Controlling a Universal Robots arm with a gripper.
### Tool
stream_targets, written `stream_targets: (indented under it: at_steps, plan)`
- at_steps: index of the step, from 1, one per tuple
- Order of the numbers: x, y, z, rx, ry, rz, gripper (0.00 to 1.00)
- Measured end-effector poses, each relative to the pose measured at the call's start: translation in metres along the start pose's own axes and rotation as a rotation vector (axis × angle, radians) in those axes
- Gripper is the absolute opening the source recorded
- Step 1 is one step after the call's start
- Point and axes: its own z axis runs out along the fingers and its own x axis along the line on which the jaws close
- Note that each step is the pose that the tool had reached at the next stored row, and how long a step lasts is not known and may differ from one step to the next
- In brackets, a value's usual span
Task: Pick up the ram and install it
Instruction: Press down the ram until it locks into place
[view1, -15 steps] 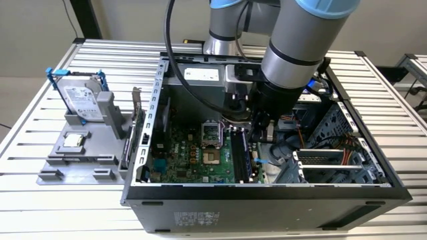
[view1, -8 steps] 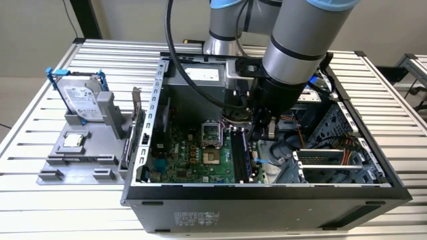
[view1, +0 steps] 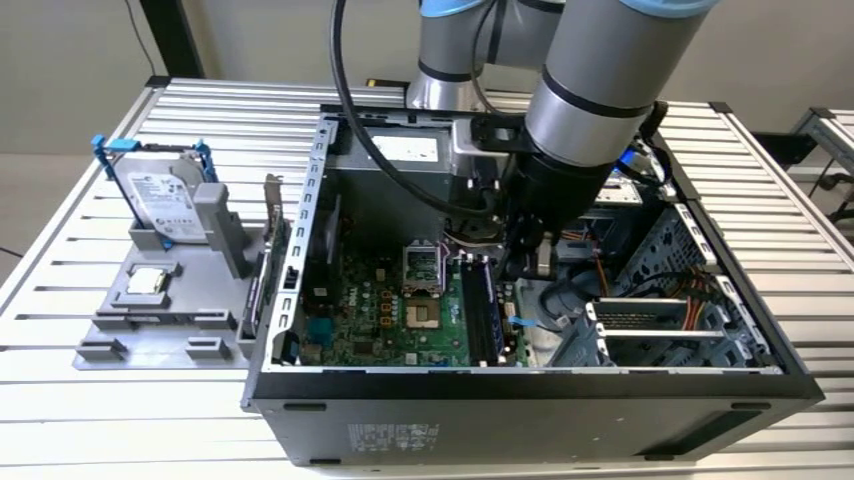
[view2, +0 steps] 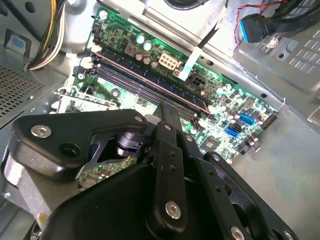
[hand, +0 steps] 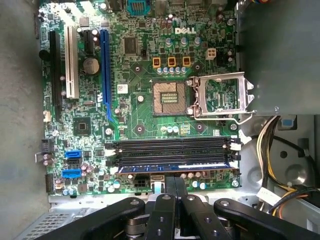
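The ram (hand: 175, 168) is a thin bluish stick lying along the outermost of the black memory slots on the green motherboard (hand: 140, 115). It also shows as a dark strip with a reddish edge (view2: 150, 80) and as a blue strip inside the case (view1: 489, 310). My gripper (hand: 175, 179) hangs low inside the case (view1: 527, 262). Its two black fingers are shut together, and the tips (view2: 166, 107) sit at the middle of the ram's upper edge. The fingers close along the stick's length, not across it. Whether the tips touch the ram I cannot tell.
The open tower case (view1: 534, 385) walls me in, with a drive cage (view1: 654, 320) and cable bundles (hand: 285, 150) close to the arm. The CPU socket (hand: 170, 97) stands open. Outside, a grey fixture (view1: 160, 300) holds a hard drive in a blue frame (view1: 167, 195) and an expansion card (view1: 274, 240).
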Motion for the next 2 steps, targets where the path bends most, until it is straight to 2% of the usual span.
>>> stream_targets:
  at_steps: [2]
  plan:
    - [0.0000, 0.0000, 0.0000, 0.0000, 0.0002, 0.000, 0.00]
